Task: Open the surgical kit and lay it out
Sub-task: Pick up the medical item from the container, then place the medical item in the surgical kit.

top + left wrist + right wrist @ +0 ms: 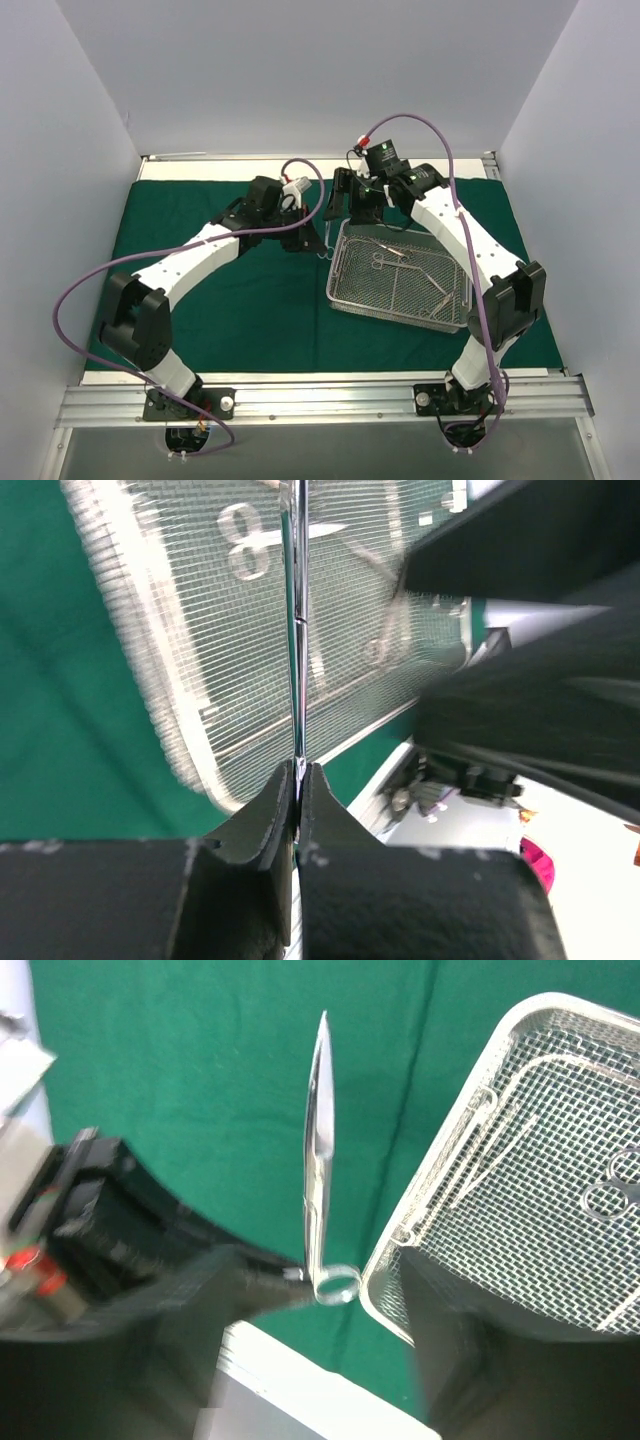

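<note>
The dark green drape [240, 300] lies spread flat on the table. On its right part stands the silver wire-mesh tray [345, 300], with steel instruments [388, 256] lying inside. One slim steel scissor-like instrument [326, 238] hangs in the air just left of the tray's far corner. My left gripper [298, 780] is shut on this instrument [298, 630], which runs straight out from its jaws over the tray [180, 680]. My right gripper [340, 1290] is open, its fingers wide apart on either side of the instrument's finger ring [338, 1285]. The blades [318, 1130] point away over the drape.
The tray's rim [470, 1110] sits close to my right gripper's right finger. White table border strips run along the drape's far and near edges [300, 375]. Grey walls enclose the table on three sides. Purple cables loop over both arms.
</note>
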Action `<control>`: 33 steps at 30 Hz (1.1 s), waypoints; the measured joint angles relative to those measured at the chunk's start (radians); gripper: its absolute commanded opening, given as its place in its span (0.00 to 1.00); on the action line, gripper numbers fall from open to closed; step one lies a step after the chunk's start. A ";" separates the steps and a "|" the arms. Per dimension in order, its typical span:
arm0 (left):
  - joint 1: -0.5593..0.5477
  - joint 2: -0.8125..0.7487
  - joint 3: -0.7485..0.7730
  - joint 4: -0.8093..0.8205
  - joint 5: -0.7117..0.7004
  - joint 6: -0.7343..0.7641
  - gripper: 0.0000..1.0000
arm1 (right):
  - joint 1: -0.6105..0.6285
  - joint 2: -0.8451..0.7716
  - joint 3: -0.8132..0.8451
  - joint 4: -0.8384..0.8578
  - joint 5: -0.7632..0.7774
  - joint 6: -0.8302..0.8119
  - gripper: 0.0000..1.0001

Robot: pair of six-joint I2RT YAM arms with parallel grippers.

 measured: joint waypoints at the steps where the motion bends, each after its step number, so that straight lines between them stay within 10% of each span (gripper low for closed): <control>1: 0.014 -0.002 -0.005 -0.018 0.000 0.014 0.02 | 0.000 0.000 0.011 -0.003 0.002 -0.004 0.73; 18: 0.684 0.128 0.196 -0.542 -0.014 0.570 0.02 | -0.175 -0.031 0.059 -0.132 0.034 -0.160 0.75; 33: 0.628 0.567 0.655 -0.606 0.204 0.623 0.02 | -0.127 -0.065 -0.005 -0.165 0.017 -0.202 0.75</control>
